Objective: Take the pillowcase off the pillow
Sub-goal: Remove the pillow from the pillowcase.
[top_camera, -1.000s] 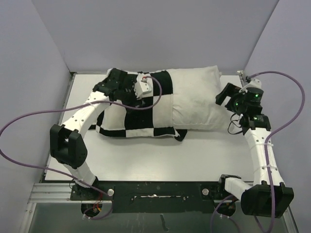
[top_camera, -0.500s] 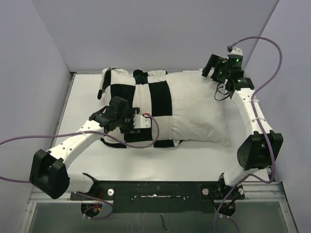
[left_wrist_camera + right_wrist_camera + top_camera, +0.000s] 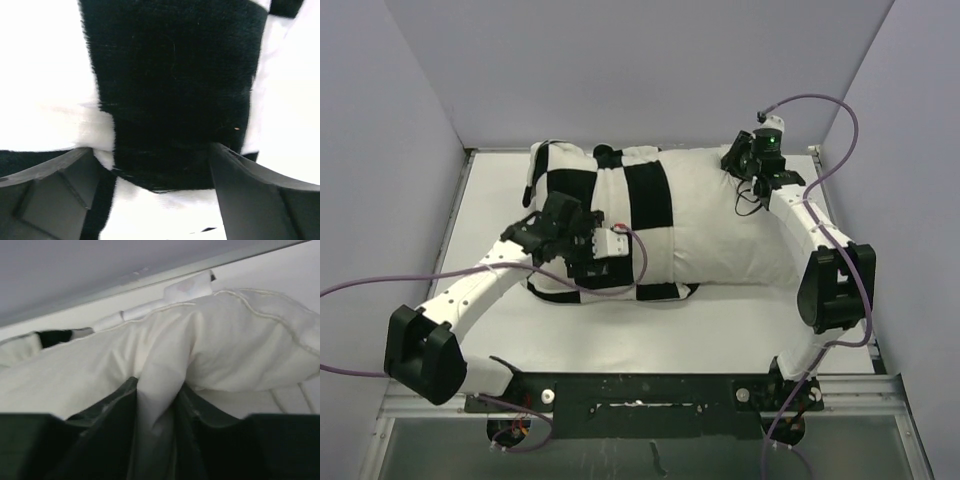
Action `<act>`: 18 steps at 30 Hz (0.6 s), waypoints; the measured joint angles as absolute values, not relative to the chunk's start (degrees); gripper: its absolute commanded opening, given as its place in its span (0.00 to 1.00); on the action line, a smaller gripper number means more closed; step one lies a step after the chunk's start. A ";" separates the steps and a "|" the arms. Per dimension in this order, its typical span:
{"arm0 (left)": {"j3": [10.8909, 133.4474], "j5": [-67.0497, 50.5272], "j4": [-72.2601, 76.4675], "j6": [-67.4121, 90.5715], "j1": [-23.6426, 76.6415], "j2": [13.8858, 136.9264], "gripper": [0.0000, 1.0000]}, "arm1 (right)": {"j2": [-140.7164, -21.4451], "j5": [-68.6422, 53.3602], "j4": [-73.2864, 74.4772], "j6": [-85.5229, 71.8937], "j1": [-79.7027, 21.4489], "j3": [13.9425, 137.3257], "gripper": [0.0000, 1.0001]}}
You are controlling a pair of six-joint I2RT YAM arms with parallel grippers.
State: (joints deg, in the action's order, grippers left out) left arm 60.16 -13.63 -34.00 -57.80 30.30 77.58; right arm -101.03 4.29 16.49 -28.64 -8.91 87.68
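The pillow (image 3: pixel 725 225) lies across the back of the table, its right half bare white. The checkered pillowcase (image 3: pixel 645 190) covers its left half and is bunched at the far left corner. My left gripper (image 3: pixel 563 232) rests on the pillowcase's front left part. In the left wrist view this gripper (image 3: pixel 150 150) stands wide, pressed onto a black square of the pillowcase (image 3: pixel 175 75). My right gripper (image 3: pixel 738 165) is at the pillow's back right corner. The right wrist view has that gripper (image 3: pixel 157 390) shut on an upright fold of the pillow (image 3: pixel 240 340).
Grey walls close in the white table (image 3: pixel 650 330) at the back and both sides. A metal rail (image 3: pixel 650 395) with the arm bases runs along the near edge. Purple cables loop from both arms. A white tag (image 3: pixel 187 287) sticks out behind the pillow.
The right arm swung from the pillow's right side to its back right corner and closed on a fold. The left arm shifted slightly toward the near edge, over the front left part of the pillowcase.
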 measured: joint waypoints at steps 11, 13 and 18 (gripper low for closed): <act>99.83 -37.78 -58.89 -44.97 -0.95 92.47 0.98 | -97.62 -17.28 -18.28 -28.84 -10.26 75.83 0.00; 105.60 -40.16 -60.03 -42.72 -6.09 95.11 0.98 | -96.36 -20.29 -21.43 -28.05 -10.98 75.83 0.00; 113.86 -45.34 -62.57 -38.09 -12.97 101.43 0.98 | -92.51 -28.40 -28.32 -28.12 -11.22 75.40 0.00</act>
State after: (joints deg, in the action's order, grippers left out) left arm 113.86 -45.34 -62.57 -38.09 -12.97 101.43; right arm -92.51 -28.40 -28.32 -28.12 -11.22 75.40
